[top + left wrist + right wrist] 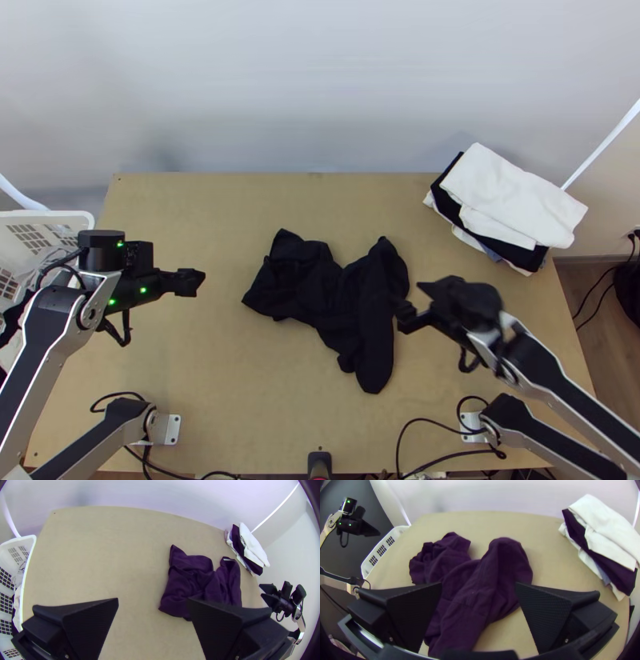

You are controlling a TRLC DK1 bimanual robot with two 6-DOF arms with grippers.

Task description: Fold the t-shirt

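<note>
I see the black t-shirt (308, 280) bunched across the middle of the top view. My left gripper (152, 598) is open at centre left; my right gripper (478, 582) is open too, just beside the shirt's right side. I judge spreading comes first: I should pinch two edges of a single layer, lift, pull evenly apart and lay it flat before any fold.

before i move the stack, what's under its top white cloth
Under the white cloth is a dark cloth, then light cloth and a bit of blue-grey cloth. Their covered parts can't be seen.
</note>
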